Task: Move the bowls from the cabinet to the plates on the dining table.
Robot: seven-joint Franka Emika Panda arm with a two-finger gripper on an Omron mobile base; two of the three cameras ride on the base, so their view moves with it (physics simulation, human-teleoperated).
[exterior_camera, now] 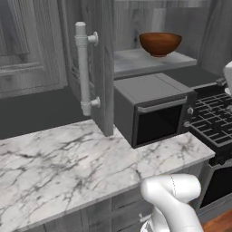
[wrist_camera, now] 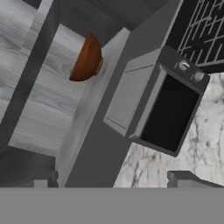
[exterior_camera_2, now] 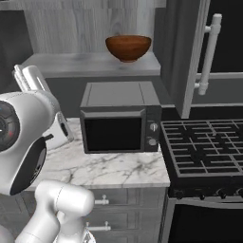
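We are at the fetching step: the brown bowl (exterior_camera: 159, 43) sits upright on the grey inner shelf (exterior_camera: 136, 61) of the open cabinet (exterior_camera: 102, 68), near the shelf's front edge and towards its right end, with nothing touching it. We see only this one bowl on the shelf; of the red one we can say nothing from here.

Directly under the shelf stands the black microwave (exterior_camera_2: 119, 117) on the marble counter (exterior_camera: 68, 158), set towards the counter's end beside the stove (exterior_camera_2: 209, 147). The cabinet door with its long bar handle (exterior_camera: 83, 68) hangs open to one side of the opening.

Our gripper (wrist_camera: 111, 179) is empty, its jaws spread as wide as they go, with just the two dark fingertips (wrist_camera: 43, 180) rising at the bottom of the hand view. It stands well apart from the bowl and looks at it at a roll, so the bowl appears tipped on its side there.

We judge the reach has not yet begun. The next move calls for lifting the hand above the microwave's top, steering between the open doors, and bringing the fingers over the bowl's rim so one finger goes inside and one outside. The shelf's front edge and the microwave's top are what we must clear.
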